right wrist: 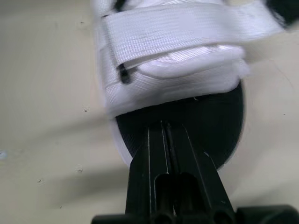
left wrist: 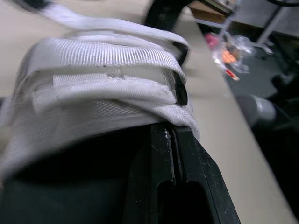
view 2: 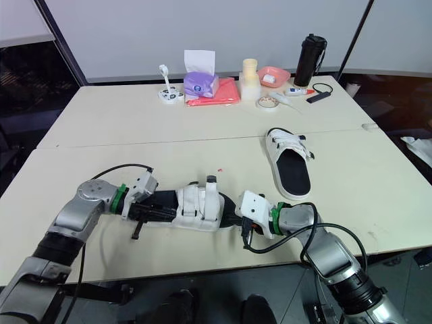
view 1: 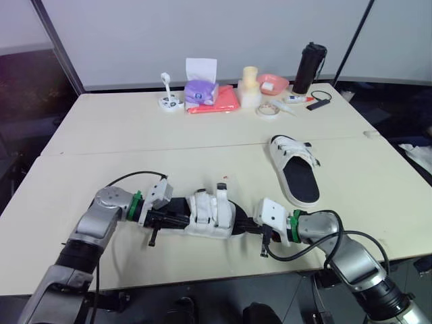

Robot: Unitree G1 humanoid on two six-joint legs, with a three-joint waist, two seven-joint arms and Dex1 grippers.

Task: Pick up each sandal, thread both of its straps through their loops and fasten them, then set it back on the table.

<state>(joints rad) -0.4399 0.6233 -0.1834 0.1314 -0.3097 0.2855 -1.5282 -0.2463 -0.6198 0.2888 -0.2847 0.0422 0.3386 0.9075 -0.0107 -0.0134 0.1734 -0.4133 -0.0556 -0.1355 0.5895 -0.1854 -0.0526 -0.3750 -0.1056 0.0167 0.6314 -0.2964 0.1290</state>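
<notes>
Sandal sits lower centre of frame, near the table front edge, second sandal right of centre. Left gripper reaches in low from lower left and right gripper from lower right. Both have fingers clenched together at the sandal's opposite ends.

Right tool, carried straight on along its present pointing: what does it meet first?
The near sandal's white strap band: the right tool, shut, sits over the black footbed, aimed at the band just ahead. Whether it would slide under it or butt into it is unclear.
</notes>
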